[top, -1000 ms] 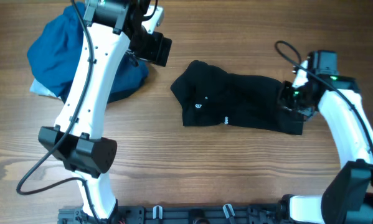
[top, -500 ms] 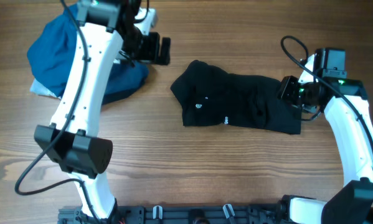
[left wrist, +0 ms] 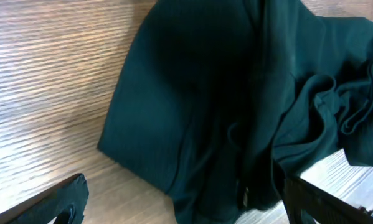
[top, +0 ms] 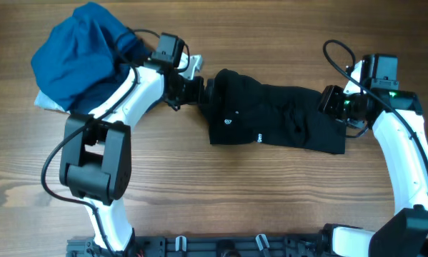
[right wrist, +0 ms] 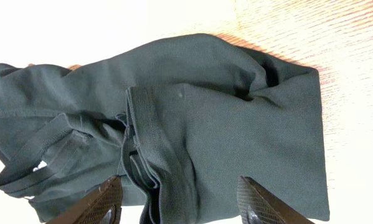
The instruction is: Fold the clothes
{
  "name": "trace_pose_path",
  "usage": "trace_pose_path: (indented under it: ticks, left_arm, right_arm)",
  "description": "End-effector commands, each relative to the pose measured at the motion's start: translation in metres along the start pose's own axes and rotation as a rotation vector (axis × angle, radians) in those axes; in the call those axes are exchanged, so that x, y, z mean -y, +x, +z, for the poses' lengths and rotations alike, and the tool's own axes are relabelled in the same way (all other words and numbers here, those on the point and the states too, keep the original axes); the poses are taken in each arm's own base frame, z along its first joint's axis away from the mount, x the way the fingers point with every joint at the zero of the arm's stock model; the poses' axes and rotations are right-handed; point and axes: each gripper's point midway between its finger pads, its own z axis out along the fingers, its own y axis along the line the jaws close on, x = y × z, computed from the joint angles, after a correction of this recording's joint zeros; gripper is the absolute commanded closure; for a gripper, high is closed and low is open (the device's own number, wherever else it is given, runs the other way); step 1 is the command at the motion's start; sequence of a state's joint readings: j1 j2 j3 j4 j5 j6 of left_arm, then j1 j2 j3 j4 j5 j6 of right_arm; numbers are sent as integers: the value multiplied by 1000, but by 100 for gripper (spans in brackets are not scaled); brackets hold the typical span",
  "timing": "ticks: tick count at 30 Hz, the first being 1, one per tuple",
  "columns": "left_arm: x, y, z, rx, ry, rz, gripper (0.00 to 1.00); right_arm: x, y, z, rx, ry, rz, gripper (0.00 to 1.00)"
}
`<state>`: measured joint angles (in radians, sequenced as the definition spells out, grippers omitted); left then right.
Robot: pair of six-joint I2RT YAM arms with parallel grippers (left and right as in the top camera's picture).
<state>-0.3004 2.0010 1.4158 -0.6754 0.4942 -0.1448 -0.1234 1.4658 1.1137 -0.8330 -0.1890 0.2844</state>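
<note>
Lying rumpled: black shirt (top: 271, 121) | left claw (top: 197, 91), right claw (top: 333, 107) spread, maybe touching

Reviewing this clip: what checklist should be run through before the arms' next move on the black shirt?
1. Left gripper open: ok, jaws spread wide over the left end of the shirt.
2. Right gripper open: ok, jaws spread over the shirt's other end.
3. Fabric gripped: not ok, neither gripper holds any.
4. Shirt lying flat: not ok, bunched folds show in both wrist views.
5. Blue bundle apart from shirt: ok.
6. Jaws touching fabric: cannot tell.
</note>
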Motion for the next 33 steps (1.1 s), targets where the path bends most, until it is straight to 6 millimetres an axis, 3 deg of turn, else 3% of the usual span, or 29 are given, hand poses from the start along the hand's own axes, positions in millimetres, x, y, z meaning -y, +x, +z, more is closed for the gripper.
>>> trace_pose_path:
  ticks: [1,6,11,14,15,17,18,19,20,21,25,27,29,31,33]
  left_arm:
    - [1,6,19,-22,40,-23,0]
    - [-5,21,54,-93,53,-54,0]
    - [41,21,66,-98,243,23,0]
    - [56,20,71,-83,262,71,4]
    - [58,20,73,-79,254,83,9]
    - [58,19,77,-66,224,101,37]
    - [58,18,77,-60,221,106,61]
    - [59,17,77,-57,223,108,79]
    - [59,17,77,-55,224,109,91]
    - [59,16,74,-51,224,108,96]
    - [61,5,41,-23,218,87,96]
    - [60,-3,12,0,192,80,96]
    - [51,-16,-39,52,66,114,96]
    - [54,-29,-68,121,-3,136,96]
    - [64,-34,-79,165,-20,169,96]
  right_arm:
    - [1,-7,-8,31,10,1,40]
    - [1,-7,-8,27,11,2,40]
    - [2,-3,-8,13,15,-21,40]
    - [2,-1,-8,5,17,-19,40]
    - [2,0,-8,2,18,-19,40]
    - [3,1,-8,-2,20,-18,40]
    - [3,1,-8,-2,20,-18,40]
    - [3,1,-8,-2,20,-18,40]
    - [3,0,-8,-2,20,-18,40]
    - [3,1,-8,-2,20,-19,40]
    - [9,-1,-8,8,54,-18,40]
    - [16,-2,-9,16,95,-16,40]
    - [18,-3,-9,21,108,-14,41]
    - [17,-4,-9,26,106,-6,40]
    - [17,-6,-9,34,104,10,40]
